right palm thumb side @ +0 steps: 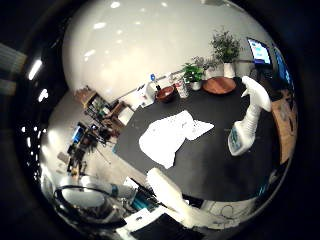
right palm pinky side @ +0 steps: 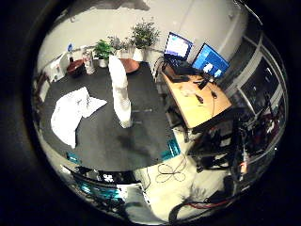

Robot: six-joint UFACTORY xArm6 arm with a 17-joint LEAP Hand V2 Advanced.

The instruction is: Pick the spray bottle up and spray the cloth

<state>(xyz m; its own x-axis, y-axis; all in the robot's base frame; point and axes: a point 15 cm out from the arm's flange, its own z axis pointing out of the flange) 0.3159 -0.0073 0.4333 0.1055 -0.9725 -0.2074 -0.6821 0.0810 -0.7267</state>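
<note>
A white spray bottle (right palm pinky side: 120, 89) stands upright on a dark rectangular table (right palm pinky side: 132, 137). A crumpled white cloth (right palm pinky side: 73, 111) lies flat on the table beside it, a short way from the bottle. The right thumb side palm view shows the same bottle (right palm thumb side: 245, 118) and cloth (right palm thumb side: 170, 135) on the table (right palm thumb side: 205, 175). My hand (right palm thumb side: 178, 198) is high above the table, away from both things.
Potted plants (right palm pinky side: 143, 36) and small items (right palm pinky side: 87, 62) stand along the table's far edge. A wooden desk (right palm pinky side: 193, 99) with monitors (right palm pinky side: 177, 45) stands next to the table. Shelves with clutter (right palm thumb side: 90, 125) stand on the floor at the other side.
</note>
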